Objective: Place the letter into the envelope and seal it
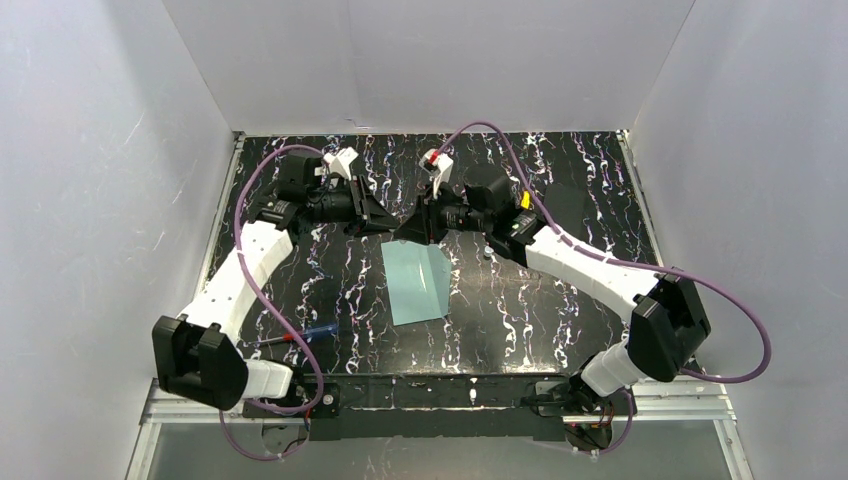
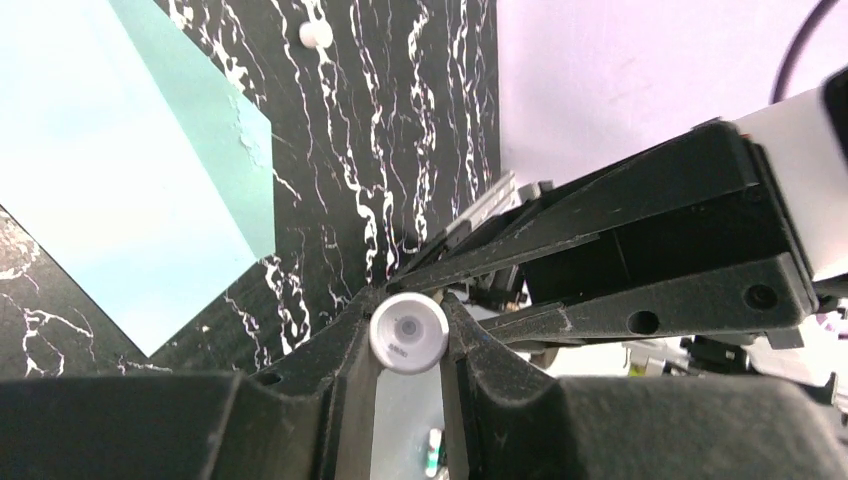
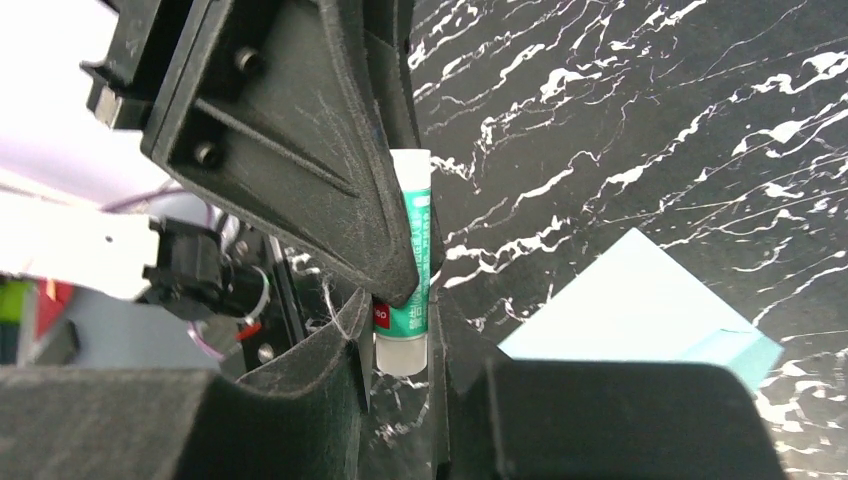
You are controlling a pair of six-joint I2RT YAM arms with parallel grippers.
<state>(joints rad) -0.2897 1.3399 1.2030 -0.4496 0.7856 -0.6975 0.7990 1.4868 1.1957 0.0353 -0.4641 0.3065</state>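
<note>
Two hands meet in mid-air over the far end of the envelope, sharing one small thing: a glue stick with a green and white label. The left hand is clenched around one part of the tube; its wrist view looks straight down the stick's round white end, wedged between its fingers. The right hand has the other, translucent end between its fingers, which seem to press on both sides, so I read it as grasping too, though how firmly I cannot tell. Holding the stick from both ends like this suggests the cap is about to be pulled or twisted off, one hand bracing while the other works. Doing it directly above the envelope keeps the glue close to where the flap needs it.

The envelope lies flat on the black marbled tabletop, between the two arms and touched by neither hand. It is pale teal, with a slightly darker band along one edge that looks like the opened flap. No gold seal shows. The letter appears in none of the views; my guess is that it already sits inside.
</note>
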